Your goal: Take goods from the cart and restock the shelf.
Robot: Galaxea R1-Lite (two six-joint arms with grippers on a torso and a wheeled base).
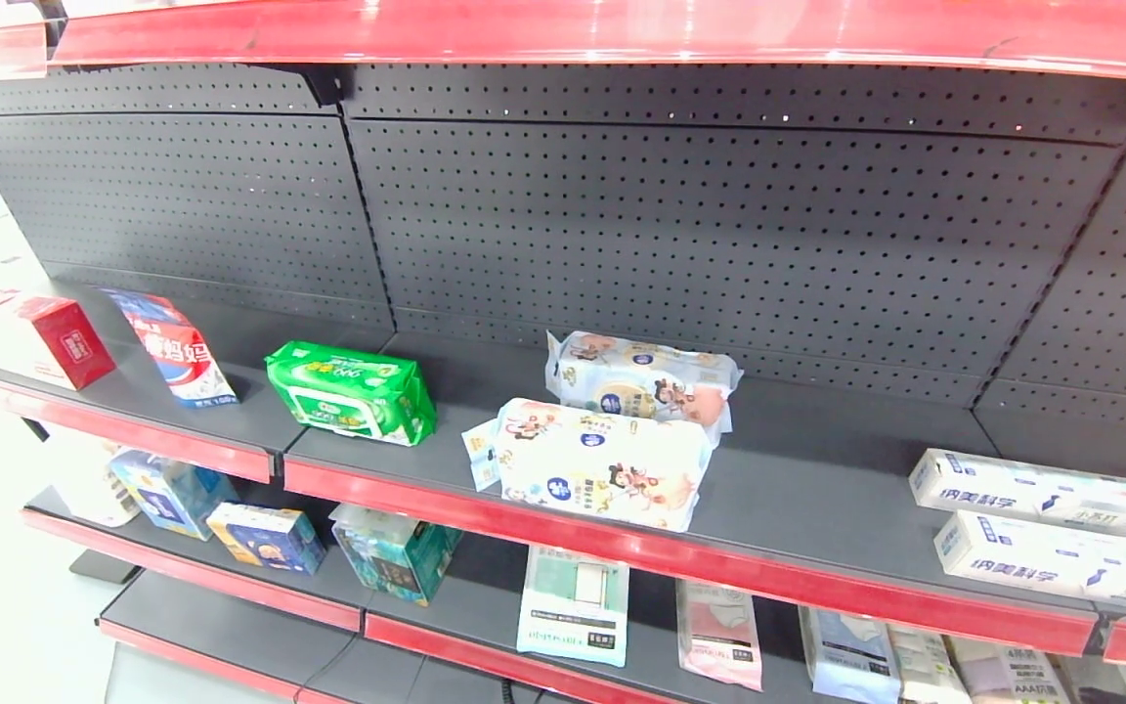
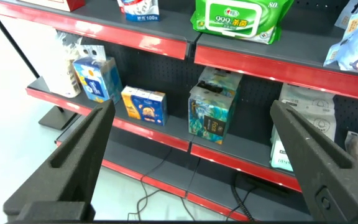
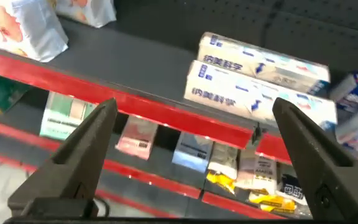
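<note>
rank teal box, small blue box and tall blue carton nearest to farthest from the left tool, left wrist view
From the left tool:
1. teal box, straight ahead
2. small blue box, left of it
3. tall blue carton, farthest left

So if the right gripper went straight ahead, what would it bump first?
Likely the shelf's red front edge, just under the nearer long white box. The right gripper, jaws open, frames that spot; depth is unclear, so it might meet the box instead.
</note>
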